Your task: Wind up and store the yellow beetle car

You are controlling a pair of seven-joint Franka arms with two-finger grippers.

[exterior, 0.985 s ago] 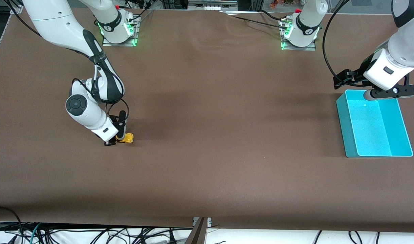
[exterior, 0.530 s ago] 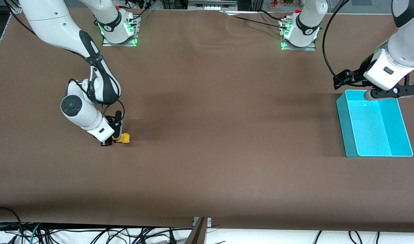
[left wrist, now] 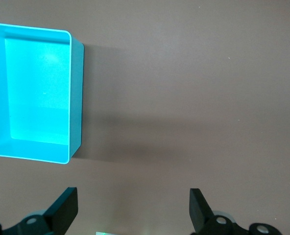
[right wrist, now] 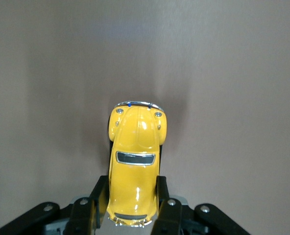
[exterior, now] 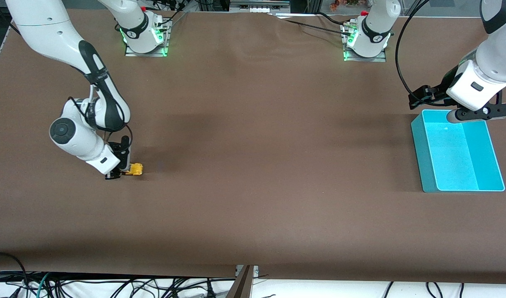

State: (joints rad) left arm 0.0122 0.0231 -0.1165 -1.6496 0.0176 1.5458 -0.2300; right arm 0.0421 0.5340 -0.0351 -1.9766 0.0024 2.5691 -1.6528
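Observation:
The yellow beetle car (exterior: 135, 169) sits on the brown table toward the right arm's end. My right gripper (exterior: 122, 170) is shut on the car, low at the table. In the right wrist view the car (right wrist: 134, 161) shows from above with its sides clamped between the two black fingers (right wrist: 97, 196). My left gripper (exterior: 476, 114) is open and empty above the farther rim of the teal bin (exterior: 418, 142). In the left wrist view the gripper (left wrist: 132, 213) shows its fingertips wide apart over bare table beside the bin (left wrist: 75, 98).
The teal bin is open-topped and empty, at the left arm's end of the table. Both arm bases (exterior: 143, 35) stand along the table's farther edge. Cables (exterior: 112, 287) hang below the table's near edge.
My right gripper has slid along the table toward the right arm's end, taking the car with it. The left arm has not moved.

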